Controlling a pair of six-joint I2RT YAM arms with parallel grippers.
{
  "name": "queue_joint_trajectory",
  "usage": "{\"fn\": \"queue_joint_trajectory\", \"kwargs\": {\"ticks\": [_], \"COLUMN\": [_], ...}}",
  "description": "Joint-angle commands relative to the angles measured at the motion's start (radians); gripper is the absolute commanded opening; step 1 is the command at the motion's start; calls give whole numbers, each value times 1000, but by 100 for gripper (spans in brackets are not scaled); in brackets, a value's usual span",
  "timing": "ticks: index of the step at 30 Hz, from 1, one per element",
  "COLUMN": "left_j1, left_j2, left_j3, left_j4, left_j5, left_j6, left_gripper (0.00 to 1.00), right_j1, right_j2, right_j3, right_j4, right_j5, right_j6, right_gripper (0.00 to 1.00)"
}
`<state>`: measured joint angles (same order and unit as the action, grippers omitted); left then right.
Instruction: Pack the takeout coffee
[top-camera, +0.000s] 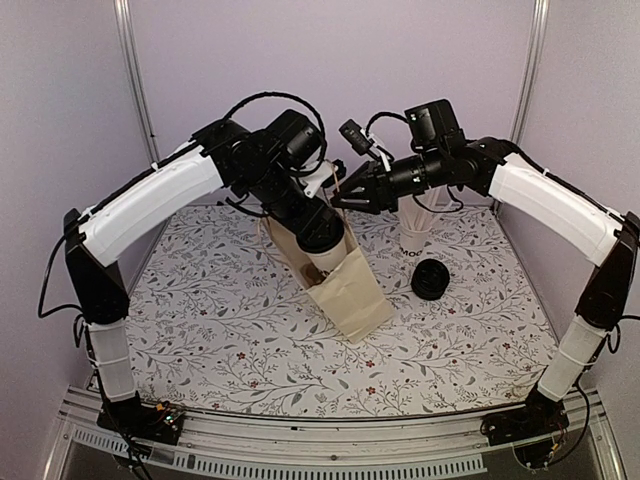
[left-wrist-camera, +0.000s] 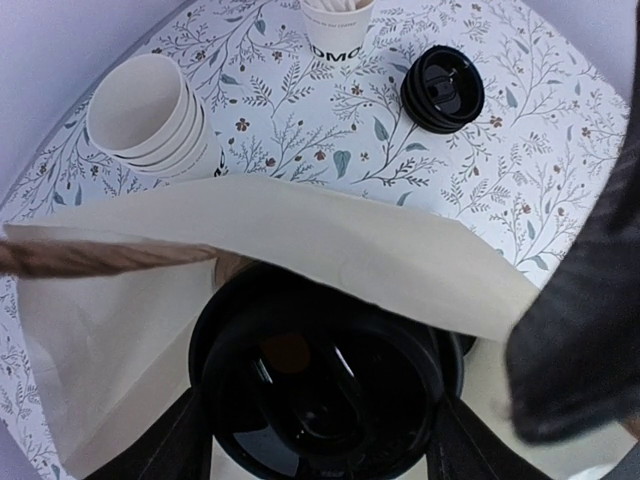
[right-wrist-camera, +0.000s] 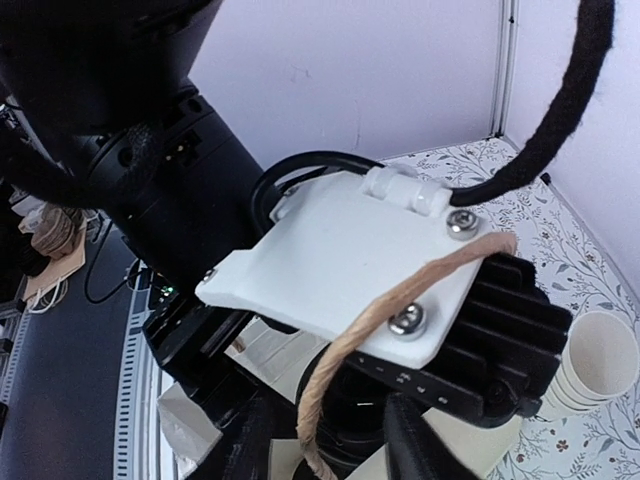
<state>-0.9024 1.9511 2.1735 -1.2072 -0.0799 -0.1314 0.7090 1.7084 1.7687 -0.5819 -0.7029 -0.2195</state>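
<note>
One coffee cup (left-wrist-camera: 320, 370) is clamped in my left gripper (left-wrist-camera: 320, 430) at the mouth of the bag (top-camera: 355, 290), my right gripper (top-camera: 348, 197) closing beside; next I must lower the cup straight in.

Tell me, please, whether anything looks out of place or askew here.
Yes. The twine handle of the paper bag lies draped across the left arm's white wrist plate, where it may snag, while the left end effector holds the takeout coffee at the bag's mouth.

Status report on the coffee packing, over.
Left hand shut on lidded cup in bag mouth. Right hand at bag handle, grip unclear. Handle draped across left wrist.
</note>
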Motion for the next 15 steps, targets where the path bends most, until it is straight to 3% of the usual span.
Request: {"fn": "queue_joint_trajectory", "kwargs": {"ticks": [1, 4, 15], "left_j1": [15, 17, 18], "left_j2": [3, -13, -206], "left_j3": [-22, -38, -213], "left_j4": [19, 2, 134], "left_j5": [-2, -10, 43], "left_j6": [12, 15, 69], "left_gripper": [39, 39, 38], "right_j1": [6, 4, -32], "right_j2": [33, 38, 34], "right_j3": [60, 79, 104], "right_j4": [33, 24, -5], "right_j5": [-16, 18, 110], "right_j6": [45, 37, -27], "right_gripper": [23, 5, 1]}}
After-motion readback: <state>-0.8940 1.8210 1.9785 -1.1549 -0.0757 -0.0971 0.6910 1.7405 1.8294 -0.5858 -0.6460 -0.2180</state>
